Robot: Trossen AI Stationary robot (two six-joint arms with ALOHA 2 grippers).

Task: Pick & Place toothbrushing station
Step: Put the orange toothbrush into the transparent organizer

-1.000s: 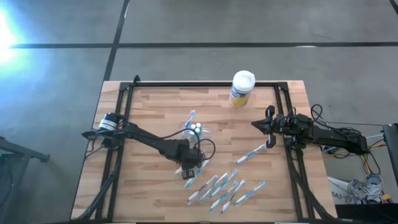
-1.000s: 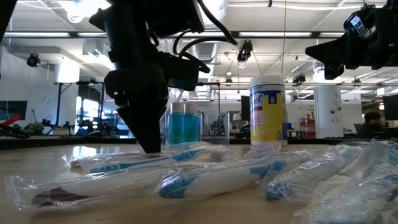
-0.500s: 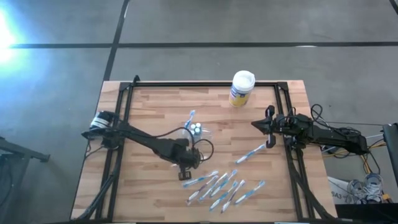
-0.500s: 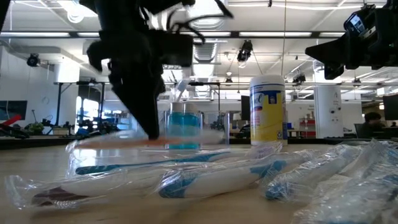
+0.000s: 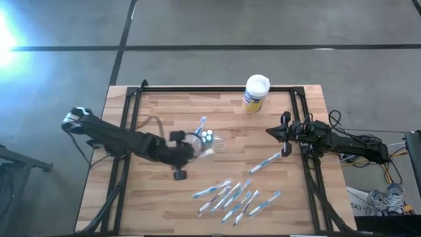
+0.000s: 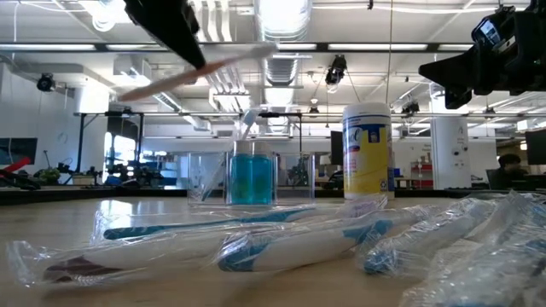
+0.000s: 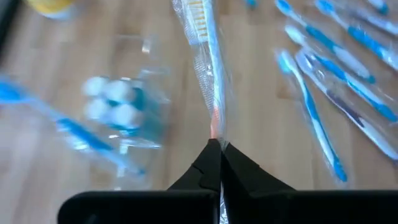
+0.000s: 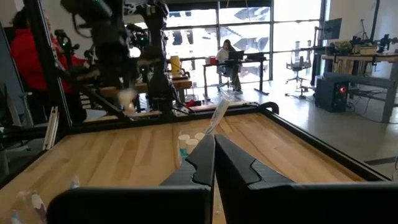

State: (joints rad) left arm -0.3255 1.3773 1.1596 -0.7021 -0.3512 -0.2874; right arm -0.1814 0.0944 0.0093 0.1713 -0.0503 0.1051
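So the left gripper (image 7: 216, 163) is pinching a wrapped toothbrush (image 7: 205, 62) near its middle, jaws clamped tight on it, bristle head sticking out ahead of the fingertips. The clear plastic holder (image 5: 205, 140) is sitting just past and off to one side of those jaws, white-capped teal tubes (image 7: 112, 106) already inside. That brush is looking feather-light and stiff, but the crinkly film is probably slippery, so gripping the handle seems right. More wrapped brushes (image 5: 238, 197) are lying loose on the wood table (image 5: 164, 204). The right gripper (image 5: 284, 135) is waiting well apart, jaws closed on nothing
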